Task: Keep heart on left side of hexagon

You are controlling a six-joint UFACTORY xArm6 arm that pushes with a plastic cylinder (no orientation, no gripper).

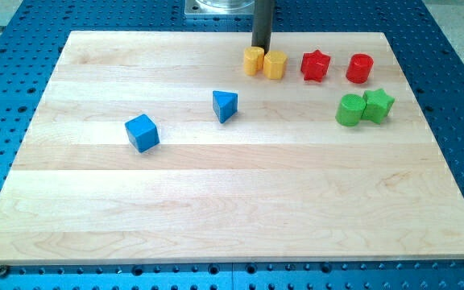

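Note:
A yellow heart block point(253, 60) sits near the view's top, touching a yellow hexagon block point(275, 64) on its right. The heart is on the hexagon's left. My tip point(261, 49) stands just above the two blocks in the view, right behind the seam between them, close to or touching them.
A red star point(315, 65) and a red cylinder point(359, 68) lie to the right of the hexagon. A green cylinder point(349, 109) and a green star point(378, 105) touch each other below them. A blue triangle point(225, 105) and a blue cube point(142, 132) lie left of centre on the wooden board point(232, 209).

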